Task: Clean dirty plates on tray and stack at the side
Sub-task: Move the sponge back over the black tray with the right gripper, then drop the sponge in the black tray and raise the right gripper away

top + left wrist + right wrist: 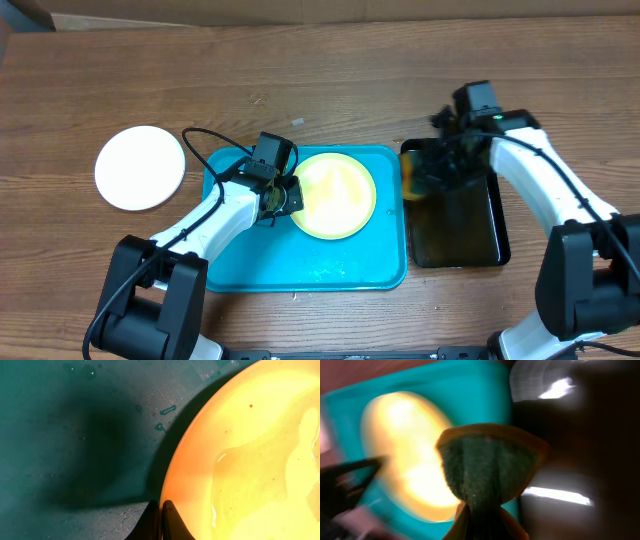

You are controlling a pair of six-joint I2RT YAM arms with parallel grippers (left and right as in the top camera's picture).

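A pale yellow plate (335,195) lies wet on the turquoise tray (300,270). A white plate (140,167) rests on the table to the tray's left. My left gripper (285,195) is shut, its fingertips (170,510) together at the yellow plate's (250,460) left rim, over the tray floor (75,435). My right gripper (440,160) hovers over the black basin (470,230), shut on a green-and-yellow sponge (411,180). The blurred right wrist view shows the sponge (490,467) in my right gripper (485,520), with the yellow plate (410,455) and tray (470,385) beyond.
The black basin of dark water (570,460) stands just right of the tray. Bare wooden table (330,80) stretches behind the tray and around the white plate. Water droplets (167,410) dot the tray floor.
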